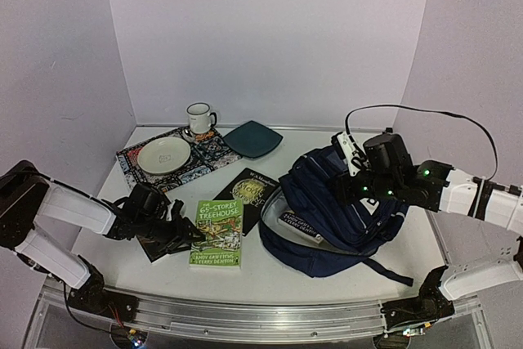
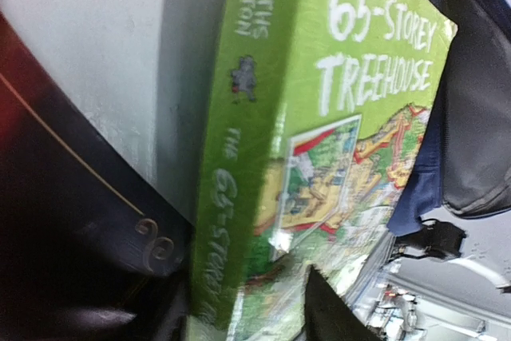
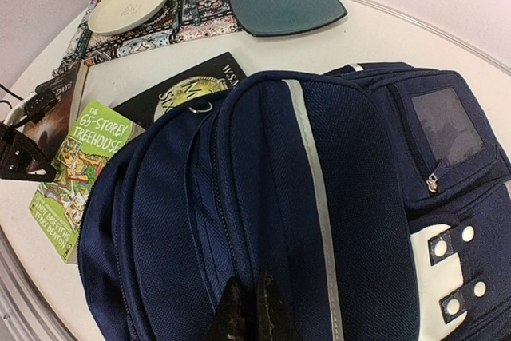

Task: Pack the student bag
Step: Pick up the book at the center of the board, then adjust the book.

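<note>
White table (image 1: 270,279), lilac walls (image 1: 261,38); right end effector (image 3: 246,309) apparently pinches student bag (image 3: 319,197); left end effector (image 1: 181,230) grip unclear.

Green book (image 1: 219,233): cover "65-STOREY TREEHOUSE" and "ANDY GRIFFITHS & TERRY DENTON", spine "THE 65-STOREY", "GRIFFITHS", "DENTON"; black book (image 3: 180,89): lettering too small to read.

The white-and-black left arm (image 1: 69,212) reaches low to the right, its black two-finger left gripper (image 1: 178,231) level and partly apart; two dark fingers show. The white-and-black right arm (image 1: 470,195) bends inward, and its black right gripper (image 3: 247,313) has its fingertips pressed together.
</note>
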`<state>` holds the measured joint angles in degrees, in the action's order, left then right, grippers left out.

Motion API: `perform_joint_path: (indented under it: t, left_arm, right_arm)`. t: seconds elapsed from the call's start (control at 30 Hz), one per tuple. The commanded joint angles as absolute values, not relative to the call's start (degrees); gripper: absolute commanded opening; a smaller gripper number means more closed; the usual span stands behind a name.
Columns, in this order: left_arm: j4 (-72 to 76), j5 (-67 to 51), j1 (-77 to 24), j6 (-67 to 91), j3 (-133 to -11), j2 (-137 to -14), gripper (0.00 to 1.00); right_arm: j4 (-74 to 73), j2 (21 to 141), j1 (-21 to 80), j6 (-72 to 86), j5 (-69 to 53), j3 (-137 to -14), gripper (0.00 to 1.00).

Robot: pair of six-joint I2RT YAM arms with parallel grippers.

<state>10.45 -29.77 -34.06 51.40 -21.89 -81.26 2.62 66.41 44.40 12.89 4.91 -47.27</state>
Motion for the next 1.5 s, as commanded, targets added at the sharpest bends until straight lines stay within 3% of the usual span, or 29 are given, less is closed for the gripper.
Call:
perform_joint_path:
  t: [0.0, 0.17, 0.4, 0.53, 0.7, 0.93, 1.1, 1.3, 1.47]
  left_arm:
    - [9.05, -27.70, -33.86, 51.28, -21.79, -82.65, 0.42]
    - [9.23, -29.00, -33.93, 50.85, -23.47, -81.80, 0.28]
    - [9.32, -30.11, -33.93, 50.61, -24.59, -78.62, 0.01]
    - [9.34, -31.37, -34.02, 51.07, -25.11, -74.67, 0.00]
    - [9.26, -31.92, -33.98, 52.95, -26.49, -67.55, 0.00]
    - [9.10, -33.15, -34.01, 53.36, -31.11, -62.95, 0.00]
    - [9.12, -33.13, -34.01, 52.49, -35.37, -61.79, 0.00]
    - [9.33, -34.61, -34.26, 50.82, -40.56, -63.22, 0.00]
    - [9.67, -34.97, -36.18, 49.29, -44.17, -64.69, 0.00]
  right_arm:
    - [3.60, 67.03, 44.12, 13.09, 5.57, -46.48, 0.00]
    - [3.60, 67.32, 44.12, 13.49, 5.38, -45.47, 0.00]
    - [3.65, 67.87, 44.12, 13.71, 4.94, -44.86, 0.00]
    - [3.46, 69.57, 44.12, 14.88, 2.53, -44.82, 0.05]
    - [3.34, 70.57, 44.12, 16.57, 0.34, -45.47, 0.20]
    - [2.73, 69.72, 44.12, 19.19, -3.62, -48.20, 0.61]
    - [4.19, 69.05, 44.12, 22.96, -6.61, -49.93, 0.83]
    - [11.76, 70.66, 44.12, 28.96, -12.56, -50.86, 0.97]
    - [18.50, 73.50, 44.12, 33.13, -17.96, -52.56, 0.98]
